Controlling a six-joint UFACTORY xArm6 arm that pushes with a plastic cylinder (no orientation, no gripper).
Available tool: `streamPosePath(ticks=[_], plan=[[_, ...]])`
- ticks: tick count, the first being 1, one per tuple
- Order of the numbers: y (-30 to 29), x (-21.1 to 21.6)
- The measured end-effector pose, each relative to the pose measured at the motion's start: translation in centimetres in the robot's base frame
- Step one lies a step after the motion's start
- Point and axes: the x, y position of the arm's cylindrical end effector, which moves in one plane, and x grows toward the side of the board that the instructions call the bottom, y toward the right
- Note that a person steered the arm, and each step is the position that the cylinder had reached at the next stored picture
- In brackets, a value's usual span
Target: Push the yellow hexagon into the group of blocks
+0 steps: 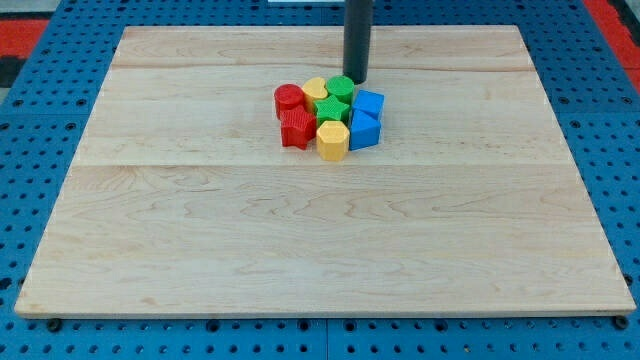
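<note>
The yellow hexagon (333,140) sits at the bottom edge of a tight cluster of blocks a little above the board's middle. It touches a green block (329,109) above it, a red block (296,129) on its left and a blue block (364,130) on its right. A red cylinder (289,98), a yellow heart (315,89), a green cylinder (340,86) and a second blue block (369,102) fill the top of the cluster. My tip (356,79) stands at the cluster's top edge, just right of the green cylinder and above the upper blue block.
The wooden board (200,220) lies on a blue pegboard surface (40,150) that surrounds it. The dark rod (357,35) comes down from the view's top.
</note>
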Motion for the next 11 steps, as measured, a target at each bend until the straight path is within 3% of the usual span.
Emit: streamPosePath(ticks=[1, 2, 3, 6, 11], plan=[[6.2, 3.6], [7.1, 11.2], [7.0, 13.8], [-3.0, 14.3], [-6.9, 10.8]])
